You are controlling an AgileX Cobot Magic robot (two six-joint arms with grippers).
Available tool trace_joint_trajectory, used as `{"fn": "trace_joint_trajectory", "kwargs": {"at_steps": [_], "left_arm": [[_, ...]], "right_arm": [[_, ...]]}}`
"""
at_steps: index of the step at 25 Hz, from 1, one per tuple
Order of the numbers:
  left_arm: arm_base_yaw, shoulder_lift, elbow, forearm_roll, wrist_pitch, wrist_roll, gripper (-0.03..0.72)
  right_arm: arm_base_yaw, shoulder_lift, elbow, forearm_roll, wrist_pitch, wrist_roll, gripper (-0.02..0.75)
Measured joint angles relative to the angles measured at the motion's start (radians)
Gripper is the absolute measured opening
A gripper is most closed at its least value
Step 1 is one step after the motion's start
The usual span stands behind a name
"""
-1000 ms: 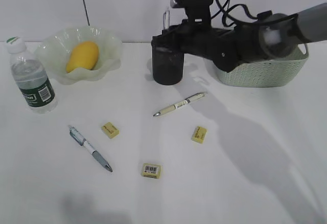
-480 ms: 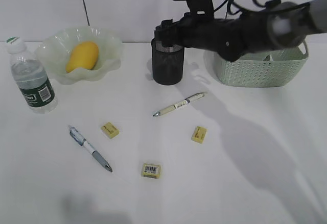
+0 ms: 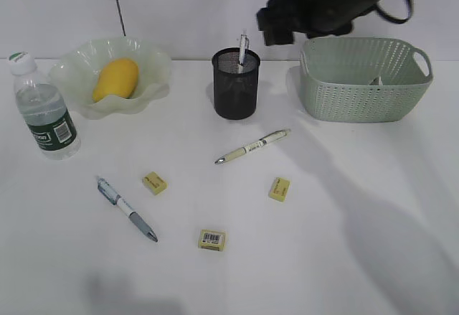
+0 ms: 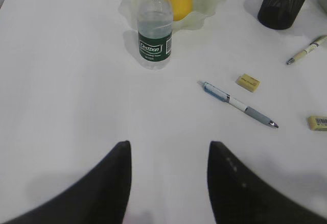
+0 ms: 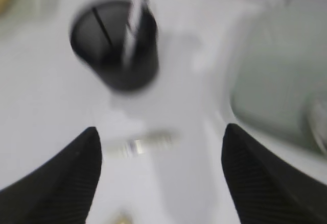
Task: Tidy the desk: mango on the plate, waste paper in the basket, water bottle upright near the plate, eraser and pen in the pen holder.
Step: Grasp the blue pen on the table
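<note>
Black mesh pen holder (image 3: 236, 84) already holds one pen; two pens (image 3: 252, 146) and three erasers (image 3: 280, 189) lie loose on the desk (image 3: 344, 243). Both grippers, right (image 5: 161, 178) and left (image 4: 168, 183), stand apart, empty. Risk: a hurried descent could knock the holder or roll a pen away.

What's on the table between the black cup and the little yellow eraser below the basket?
A white pen lies slantwise between the pen holder and that eraser, seen in the exterior view.
</note>
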Motion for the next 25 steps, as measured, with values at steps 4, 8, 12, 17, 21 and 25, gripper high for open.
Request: {"fn": "trace_joint_trajectory", "kwargs": {"at_steps": [4, 8, 12, 17, 21, 25], "left_arm": [[0.0, 0.0, 0.0, 0.0, 0.0, 0.0, 0.372], [0.0, 0.0, 0.0, 0.0, 0.0, 0.0, 0.372], [0.0, 0.0, 0.0, 0.0, 0.0, 0.0, 0.372], [0.0, 0.0, 0.0, 0.0, 0.0, 0.0, 0.372], [0.0, 0.003, 0.0, 0.0, 0.0, 0.0, 0.372], [0.0, 0.057, -0.013, -0.005, -0.009, 0.0, 0.382]], "right_arm": [[0.0, -0.079, 0.0, 0.024, 0.261, -0.065, 0.577], [0.0, -0.129, 0.0, 0.087, 0.446, -0.161, 0.577], [0.0, -0.165, 0.0, 0.118, 0.584, -0.21, 0.57], [0.0, -0.231, 0.032, 0.128, 0.66, -0.228, 0.557], [0.0, -0.328, 0.123, 0.131, 0.66, -0.23, 0.552], [0.0, -0.432, 0.229, 0.131, 0.658, -0.231, 0.552]]}}
